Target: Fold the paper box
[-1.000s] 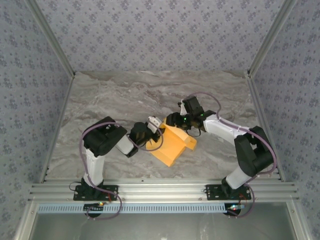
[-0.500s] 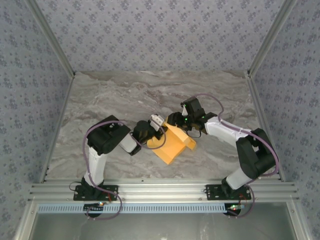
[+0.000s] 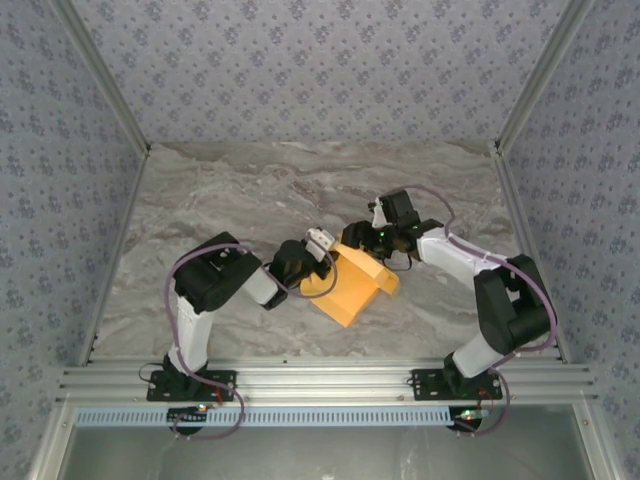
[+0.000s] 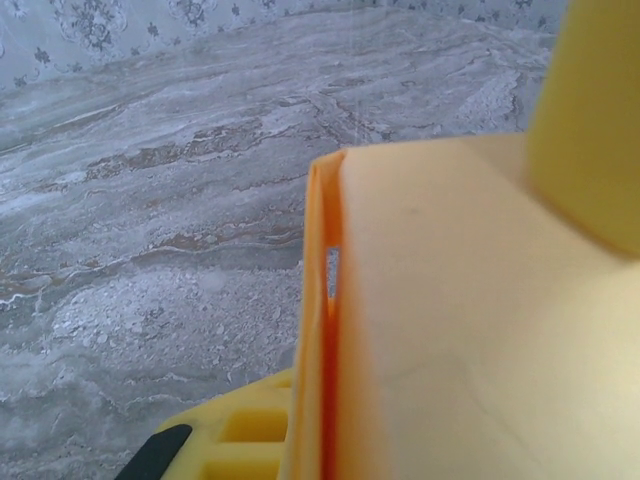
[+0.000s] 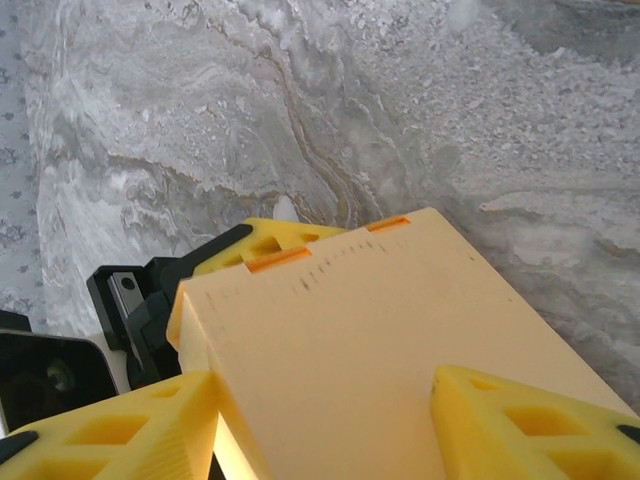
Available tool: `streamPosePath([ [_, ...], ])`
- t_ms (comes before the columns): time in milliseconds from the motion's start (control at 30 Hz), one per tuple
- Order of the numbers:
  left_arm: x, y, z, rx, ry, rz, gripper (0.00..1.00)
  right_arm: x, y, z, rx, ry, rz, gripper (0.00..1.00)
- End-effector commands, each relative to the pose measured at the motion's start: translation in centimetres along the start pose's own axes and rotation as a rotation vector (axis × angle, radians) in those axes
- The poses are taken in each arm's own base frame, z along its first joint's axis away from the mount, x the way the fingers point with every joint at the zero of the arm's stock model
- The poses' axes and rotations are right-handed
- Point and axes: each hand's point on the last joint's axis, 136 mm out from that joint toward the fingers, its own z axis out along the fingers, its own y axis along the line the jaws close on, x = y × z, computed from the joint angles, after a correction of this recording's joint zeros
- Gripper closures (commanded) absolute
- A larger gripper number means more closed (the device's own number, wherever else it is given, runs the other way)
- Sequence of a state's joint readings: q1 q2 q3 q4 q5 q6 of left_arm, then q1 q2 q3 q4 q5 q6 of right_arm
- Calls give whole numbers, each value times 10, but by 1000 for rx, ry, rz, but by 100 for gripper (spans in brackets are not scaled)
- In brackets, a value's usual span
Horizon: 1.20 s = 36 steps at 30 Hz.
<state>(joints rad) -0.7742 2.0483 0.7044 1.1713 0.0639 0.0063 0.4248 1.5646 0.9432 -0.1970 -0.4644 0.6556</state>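
Where two tools (image 3: 320, 243) (image 3: 356, 238) meet, one paper box (image 3: 352, 292) — orange

A yellow-orange thin card box (image 4: 450, 330) looms close. Just left of its orange edge sits a ribbed yellow plastic finger (image 4: 235, 445); right of it, a smooth yellow finger (image 4: 590, 120) touches its face. Grey marbled tabletop (image 4: 150, 200) lies beyond.

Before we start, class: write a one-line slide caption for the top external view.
Left arm and right arm meet at the far end of a yellow-orange paper box on a marbled table.
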Motion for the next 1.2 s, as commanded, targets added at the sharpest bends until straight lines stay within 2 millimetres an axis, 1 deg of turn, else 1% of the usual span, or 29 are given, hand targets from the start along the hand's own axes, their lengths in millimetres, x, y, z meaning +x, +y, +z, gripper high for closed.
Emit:
streamPosePath([
  [0,29,23,-9,-116,163,-18,90,19,-13,-15,30,83,-27,36],
  [100,29,30,-17,-146,180,-7,90,3,-9,-36,32,18,-91,31],
  [133,28,34,-20,-149,179,-17,89,0,-10,-43,48,0,-113,28],
  [167,27,35,-21,-145,178,-30,89,-3,-12,-49,70,-19,-125,22],
  [233,30,40,-26,-131,187,-67,89,-12,-19,-65,120,-73,-141,0],
  [333,28,42,-32,-124,194,-98,87,-22,-35,-92,202,-179,-108,0],
  [367,27,44,-35,-126,197,-103,86,-23,-43,-99,221,-209,-62,0],
  [400,27,44,-37,-129,209,-108,85,-22,-50,-105,212,-227,3,0],
  [433,26,45,-39,-135,224,-114,84,-20,-50,-107,156,-228,53,0],
  [500,27,49,-42,-162,254,-136,81,-14,-47,-103,45,-201,162,0],
  [533,29,51,-42,-178,266,-152,80,-8,-46,-98,14,-168,219,4],
  [633,34,55,-39,-201,272,-189,73,9,-29,-80,-56,-122,221,20],
  [700,36,54,-36,-197,255,-199,69,17,-24,-72,-77,-127,209,21],
  [767,33,50,-35,-171,231,-214,65,21,-24,-68,-85,-122,207,22],
  [867,20,39,-35,-105,191,-239,60,27,-27,-64,-86,-100,198,23],
  [1000,4,31,-42,-62,148,-265,56,30,-30,-63,-67,-91,148,27],
  [1033,-2,30,-45,-47,134,-278,53,30,-32,-63,-58,-95,119,28],
  [1133,-16,26,-55,-16,112,-294,38,25,-33,-64,-58,-116,45,31],
  [1167,-19,27,-59,-15,111,-301,36,23,-33,-65,-56,-123,12,32],
])
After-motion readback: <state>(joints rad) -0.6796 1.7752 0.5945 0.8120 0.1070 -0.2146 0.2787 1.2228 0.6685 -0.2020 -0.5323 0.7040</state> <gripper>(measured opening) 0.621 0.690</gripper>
